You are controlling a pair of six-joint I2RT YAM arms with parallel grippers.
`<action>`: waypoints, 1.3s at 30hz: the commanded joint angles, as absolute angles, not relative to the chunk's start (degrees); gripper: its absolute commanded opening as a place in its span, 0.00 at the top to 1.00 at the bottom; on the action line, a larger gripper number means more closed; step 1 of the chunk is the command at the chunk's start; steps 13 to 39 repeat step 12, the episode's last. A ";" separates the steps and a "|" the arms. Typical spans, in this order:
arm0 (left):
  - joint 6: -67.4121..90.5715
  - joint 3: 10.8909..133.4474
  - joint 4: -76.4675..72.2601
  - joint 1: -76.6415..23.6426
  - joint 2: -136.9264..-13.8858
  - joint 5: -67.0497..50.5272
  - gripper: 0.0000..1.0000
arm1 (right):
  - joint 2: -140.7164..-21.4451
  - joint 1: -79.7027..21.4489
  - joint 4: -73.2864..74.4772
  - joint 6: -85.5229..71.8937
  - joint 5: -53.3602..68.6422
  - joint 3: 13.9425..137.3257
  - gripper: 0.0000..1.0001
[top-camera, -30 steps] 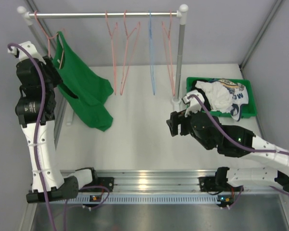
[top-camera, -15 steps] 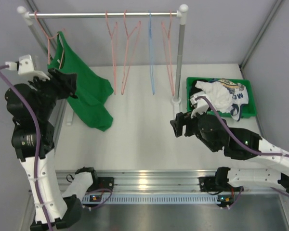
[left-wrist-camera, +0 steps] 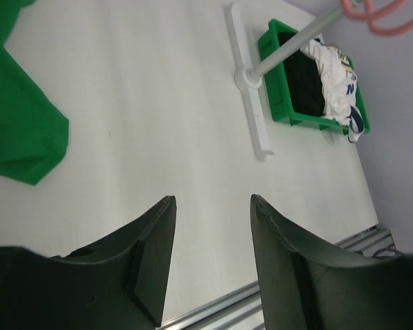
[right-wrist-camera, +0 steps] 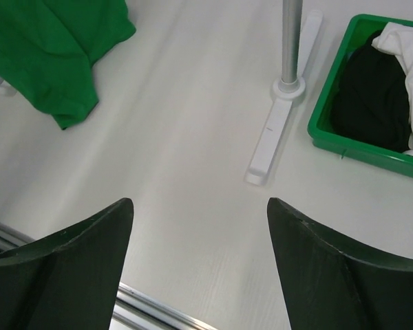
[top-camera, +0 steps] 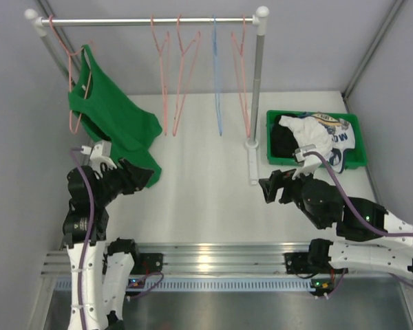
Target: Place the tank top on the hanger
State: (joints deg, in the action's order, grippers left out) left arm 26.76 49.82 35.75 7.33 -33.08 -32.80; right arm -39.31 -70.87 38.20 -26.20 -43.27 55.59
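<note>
Nearest the camera, above the metal base rail (top-camera: 213,258), both arms are held well up over the white table (top-camera: 206,199). The left gripper (left-wrist-camera: 210,258) has its fingers parted with only bare tabletop between them; it points toward the hanging hem of the tank top (top-camera: 120,127), close by but not touching. The right gripper (right-wrist-camera: 199,265) is spread wide and holds nothing, aimed across the table toward the rack's white foot (right-wrist-camera: 275,130). Further back, the tank top hangs by a strap from the hanger (top-camera: 70,96) at the left end of the silver bar (top-camera: 144,21), and its lower part hangs down freely above the table. Along the same bar hang three more salmon hangers (top-camera: 181,65) and a blue hanger (top-camera: 217,82). To the right, past the upright post (top-camera: 257,82), a green bin (top-camera: 315,115) holds a black garment (top-camera: 282,141) and a white garment (top-camera: 316,137) printed with dark blue letters (too folded to read as a word).
</note>
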 commanded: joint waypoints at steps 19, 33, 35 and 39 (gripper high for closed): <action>29.53 42.01 34.10 4.92 -27.95 -33.40 0.48 | -35.33 -71.81 44.30 -36.38 -47.55 51.77 0.21; 29.53 42.01 34.10 4.92 -27.95 -33.40 0.48 | -35.33 -71.81 44.30 -36.38 -47.55 51.77 0.21; 29.53 42.01 34.10 4.92 -27.95 -33.40 0.48 | -35.33 -71.81 44.30 -36.38 -47.55 51.77 0.21; 29.53 42.01 34.10 4.92 -27.95 -33.40 0.48 | -35.33 -71.81 44.30 -36.38 -47.55 51.77 0.21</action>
